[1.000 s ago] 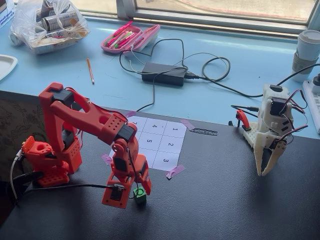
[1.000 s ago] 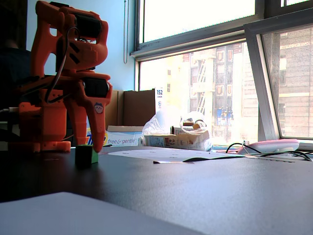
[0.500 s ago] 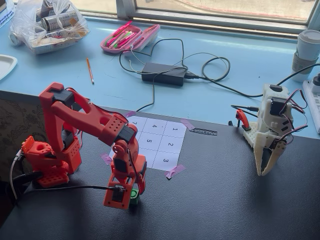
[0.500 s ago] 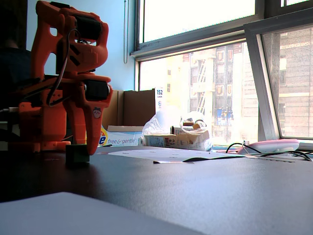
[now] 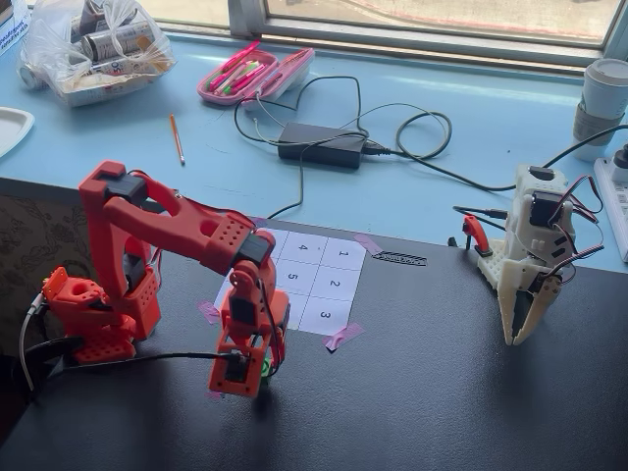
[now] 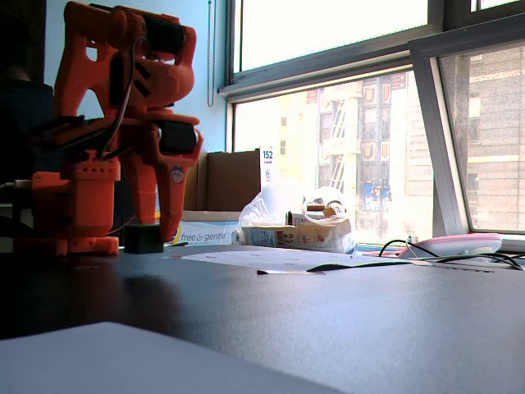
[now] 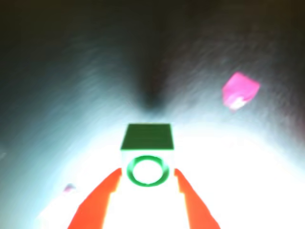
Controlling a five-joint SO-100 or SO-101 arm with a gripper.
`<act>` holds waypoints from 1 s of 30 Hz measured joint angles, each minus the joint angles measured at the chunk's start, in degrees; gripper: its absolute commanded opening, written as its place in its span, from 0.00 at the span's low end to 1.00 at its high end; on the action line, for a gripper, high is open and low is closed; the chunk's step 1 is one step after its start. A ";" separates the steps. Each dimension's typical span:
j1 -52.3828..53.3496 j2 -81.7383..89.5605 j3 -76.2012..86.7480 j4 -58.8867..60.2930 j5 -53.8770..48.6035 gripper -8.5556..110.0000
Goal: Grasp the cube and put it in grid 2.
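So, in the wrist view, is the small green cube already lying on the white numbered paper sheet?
No, the green cube sits between the orange gripper fingers, with no printed cell under it.

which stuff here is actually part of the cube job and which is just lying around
Part of the job:
- cube, between the fingers of the gripper
- grid 2 on the numbered sheet
- orange arm

Just lying about:
- white arm
- power brick and cables
- pink pencil case
- pencil
- bag of cans
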 measured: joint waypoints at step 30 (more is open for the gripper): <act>-35.16 -33.31 -57.66 19.95 3.87 0.07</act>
